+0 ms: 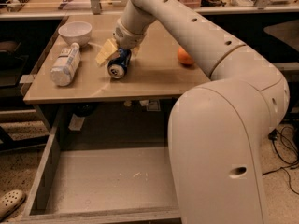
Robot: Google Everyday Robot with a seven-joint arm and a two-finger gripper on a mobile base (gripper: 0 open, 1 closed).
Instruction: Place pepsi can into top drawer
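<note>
The pepsi can [119, 64] lies on its side on the tan tabletop [154, 80], silver end toward me. My gripper [120, 54] reaches down onto it from behind. Its yellowish fingers [105, 53] sit open around the can, which rests on the table. The top drawer [43, 174] is pulled out below the table's front edge; its pale bottom holds nothing. My big white arm hides the drawer's right part.
A white plastic bottle [64, 64] lies left of the can. A white bowl [74, 32] stands behind the bottle. An orange [185, 56] sits right of the can. A shoe [10, 203] lies on the floor at the lower left.
</note>
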